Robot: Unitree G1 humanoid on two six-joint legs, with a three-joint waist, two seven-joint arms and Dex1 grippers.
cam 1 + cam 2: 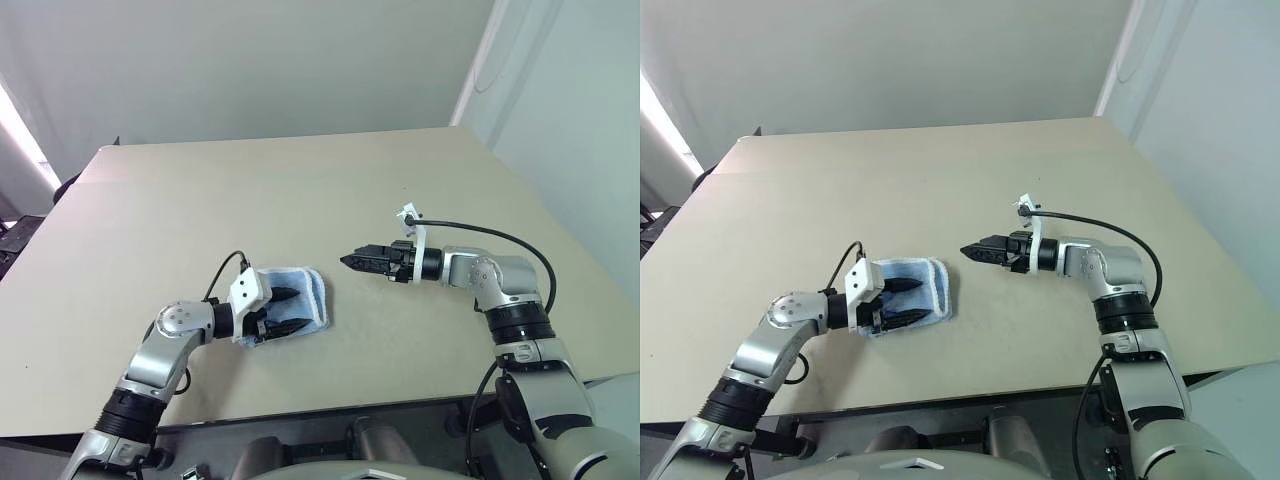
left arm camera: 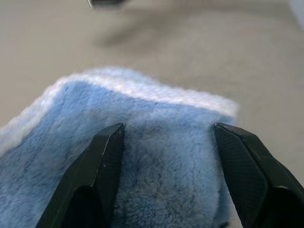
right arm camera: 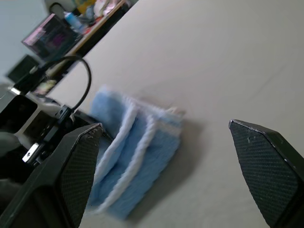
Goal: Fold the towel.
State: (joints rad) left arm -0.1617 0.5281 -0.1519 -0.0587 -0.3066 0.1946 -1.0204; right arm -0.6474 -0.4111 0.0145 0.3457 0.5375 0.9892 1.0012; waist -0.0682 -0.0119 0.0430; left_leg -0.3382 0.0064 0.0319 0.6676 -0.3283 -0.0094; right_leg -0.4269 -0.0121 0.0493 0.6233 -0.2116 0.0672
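Beige table [image 1: 300, 190]: small light-blue terry towel [image 1: 300, 290] lying folded under left gripper [image 1: 290, 310], jaws open astride it. Right gripper [image 1: 352, 261] nearby, jaws open, empty. Best press flat, check edges aligned.

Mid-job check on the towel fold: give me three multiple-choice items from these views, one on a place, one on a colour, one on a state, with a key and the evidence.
1. Where does the towel lie?
A. on the table, under the left gripper's fingers
B. beneath the right gripper
C. on the floor

2. What colour is the towel?
A. red
B. light blue with a whitish edge
C. green

3. How do the right gripper's fingers stand?
A. shut on the towel
B. shut on nothing
C. open, holding nothing

Key: 1 A, the head views show the left fingers over the cloth; 2 B, the left wrist view shows blue pile, pale border; 3 C, the right wrist view shows fingers wide apart.
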